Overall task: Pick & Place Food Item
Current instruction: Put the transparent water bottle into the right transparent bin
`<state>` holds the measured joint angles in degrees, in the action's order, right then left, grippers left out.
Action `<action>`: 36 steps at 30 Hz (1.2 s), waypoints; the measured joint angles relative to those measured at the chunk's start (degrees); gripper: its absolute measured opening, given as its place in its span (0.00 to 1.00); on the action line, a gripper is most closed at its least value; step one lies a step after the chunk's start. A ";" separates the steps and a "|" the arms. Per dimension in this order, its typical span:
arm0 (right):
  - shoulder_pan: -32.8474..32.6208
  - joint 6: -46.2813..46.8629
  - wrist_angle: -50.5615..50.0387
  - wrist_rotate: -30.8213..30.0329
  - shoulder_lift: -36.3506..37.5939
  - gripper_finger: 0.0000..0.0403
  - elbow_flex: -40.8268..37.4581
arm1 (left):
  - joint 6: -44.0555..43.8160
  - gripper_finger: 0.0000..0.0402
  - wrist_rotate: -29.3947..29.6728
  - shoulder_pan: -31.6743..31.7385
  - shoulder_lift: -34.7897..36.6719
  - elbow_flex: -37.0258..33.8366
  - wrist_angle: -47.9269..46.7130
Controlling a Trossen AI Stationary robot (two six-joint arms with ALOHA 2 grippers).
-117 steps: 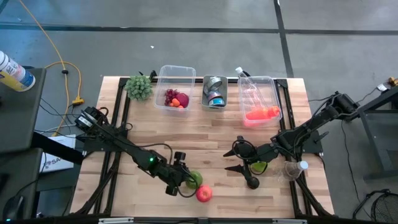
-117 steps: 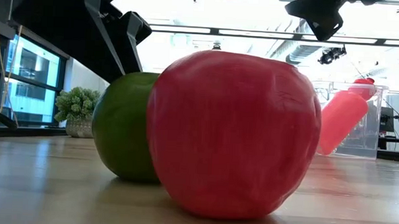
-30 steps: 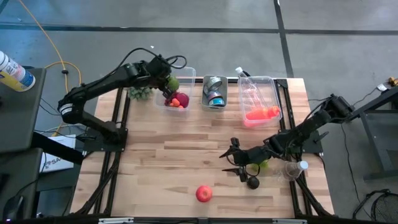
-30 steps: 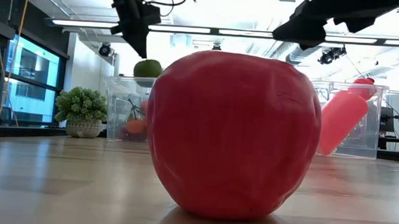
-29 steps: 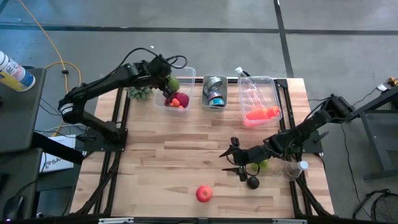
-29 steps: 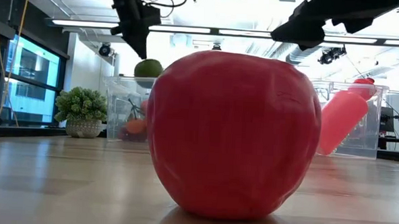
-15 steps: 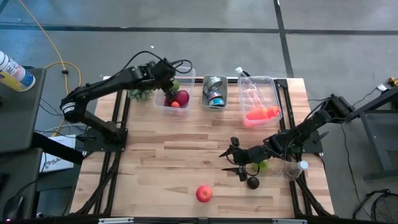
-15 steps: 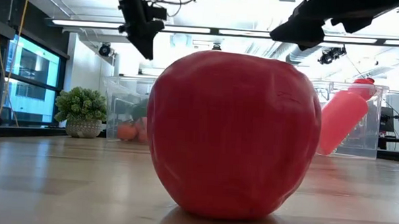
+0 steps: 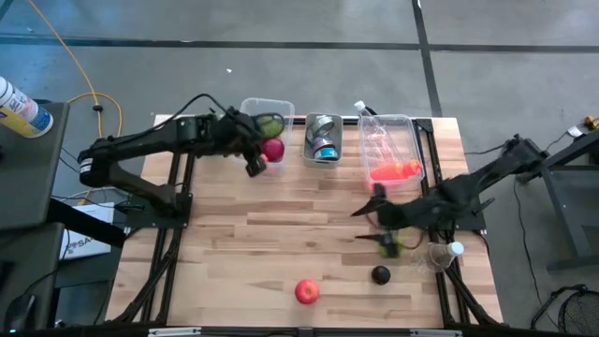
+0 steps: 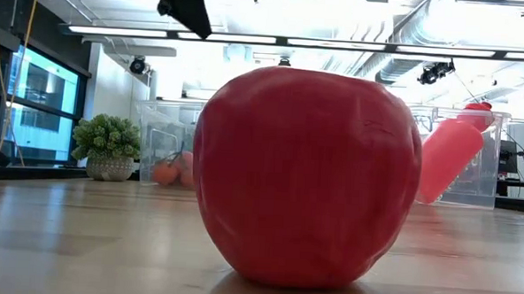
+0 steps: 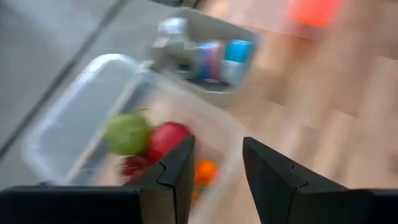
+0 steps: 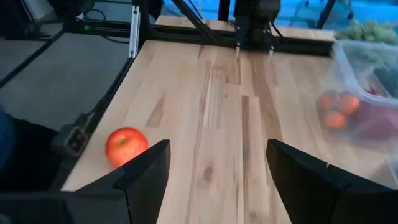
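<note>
The green apple (image 9: 270,125) has been let go into the bin (image 9: 249,106) at the table's (image 9: 281,215) 11 o'clock corner, where it lies beside a red fruit (image 9: 273,149); a second ago it was pinched above that bin. The left hand (image 9: 253,159) is now spread and empty, drawn back toward 6 o'clock over the bin's near edge. 1 placement is therefore judged done.

The red apple (image 9: 306,291) is left at the 6 o'clock edge, well apart from both hands. The right hand (image 9: 382,223), spread and empty, has been lifted and shifted toward 12 o'clock, near 4 o'clock on the table.

A greenish item under the right hand is partly covered and cannot be identified. In the low view the red apple blocks the middle of the table.
</note>
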<state>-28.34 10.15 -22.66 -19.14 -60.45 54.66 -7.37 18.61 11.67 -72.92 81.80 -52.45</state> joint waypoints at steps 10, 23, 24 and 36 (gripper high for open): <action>-5.86 17.42 -16.61 15.57 7.40 0.64 12.48 | -2.98 0.32 -5.60 -8.94 -1.89 0.00 0.01; -14.08 46.52 -29.80 23.36 13.10 0.64 12.48 | 0.19 0.32 -5.28 -11.36 -3.24 -0.02 3.87; -14.05 47.43 -29.66 22.04 13.32 0.64 12.48 | 0.23 0.32 -5.28 -11.35 -3.24 -0.02 3.89; -14.05 54.32 -35.88 0.96 16.06 0.64 13.41 | -2.59 0.32 -5.03 -11.32 -3.24 -0.02 3.92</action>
<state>-42.39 64.47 -58.54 -18.17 -44.39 68.07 -9.96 13.58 0.35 -76.16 81.78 -48.53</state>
